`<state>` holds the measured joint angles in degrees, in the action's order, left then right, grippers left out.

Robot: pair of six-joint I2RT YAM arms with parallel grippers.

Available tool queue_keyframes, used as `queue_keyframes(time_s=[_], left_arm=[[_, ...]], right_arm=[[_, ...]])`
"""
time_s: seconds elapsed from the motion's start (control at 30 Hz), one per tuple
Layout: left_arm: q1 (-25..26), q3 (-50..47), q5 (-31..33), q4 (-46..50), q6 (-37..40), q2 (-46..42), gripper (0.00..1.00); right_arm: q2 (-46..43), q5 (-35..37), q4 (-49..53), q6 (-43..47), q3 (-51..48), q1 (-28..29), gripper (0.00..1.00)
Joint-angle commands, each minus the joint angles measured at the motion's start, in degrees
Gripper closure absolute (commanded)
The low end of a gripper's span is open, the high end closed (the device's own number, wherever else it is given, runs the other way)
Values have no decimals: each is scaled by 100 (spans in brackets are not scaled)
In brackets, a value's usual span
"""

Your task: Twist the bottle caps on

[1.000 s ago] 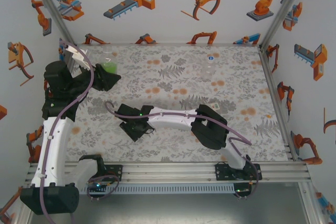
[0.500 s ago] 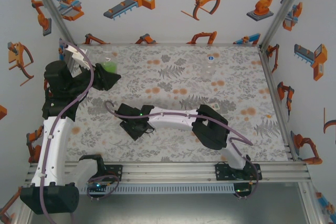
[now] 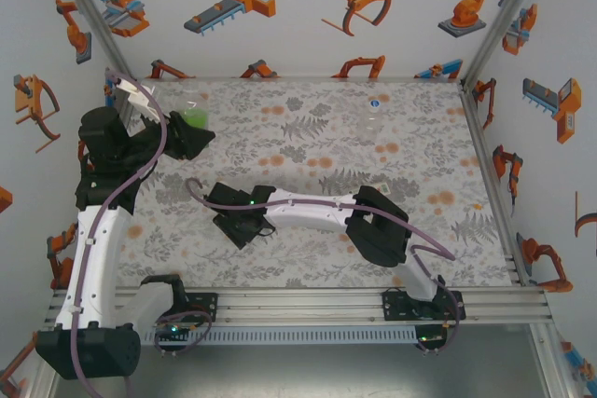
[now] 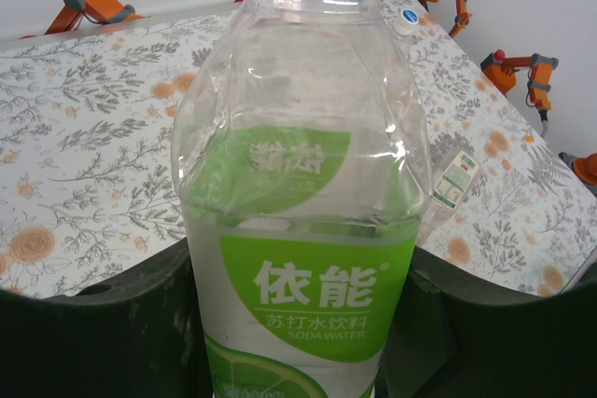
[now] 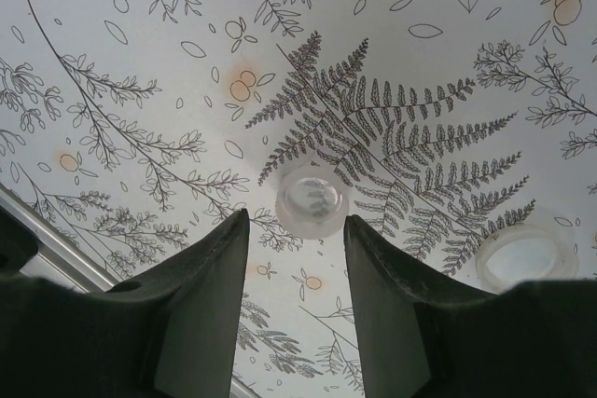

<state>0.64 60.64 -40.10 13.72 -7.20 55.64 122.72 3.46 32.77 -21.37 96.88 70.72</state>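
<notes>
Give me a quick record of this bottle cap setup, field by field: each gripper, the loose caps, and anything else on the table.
left gripper: shut on the green-labelled bottle, upright at the far left of the table
right gripper: open, low over the table, fingers either side of a white cap, not touching it
second cap: lying on the table near the first
other bottle: clear, blue-topped, standing toward the far right

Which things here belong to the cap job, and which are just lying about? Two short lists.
Job: labelled bottle; clear bottle with blue cap; white cap; second cap.
Not the job: floral cloth; robot stickers on the walls.
</notes>
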Motion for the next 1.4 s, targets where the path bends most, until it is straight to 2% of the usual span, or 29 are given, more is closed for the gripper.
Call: queue_keyframes(time_s=[0.0, 0.73, 1.03, 1.37], left_arm=[[-21, 57, -94, -159, -90, -40, 88], [-21, 62, -85, -161, -109, -21, 87], [-21, 71, -80, -167, -106, -10, 87], [-21, 95, -88, -266, -174, 52, 87]], right_arm=[[110, -99, 74, 54, 129, 39, 56], [321, -96, 130, 27, 137, 13, 57], [28, 284, 259, 35, 164, 20, 57], [-163, 359, 195, 49, 151, 42, 57]])
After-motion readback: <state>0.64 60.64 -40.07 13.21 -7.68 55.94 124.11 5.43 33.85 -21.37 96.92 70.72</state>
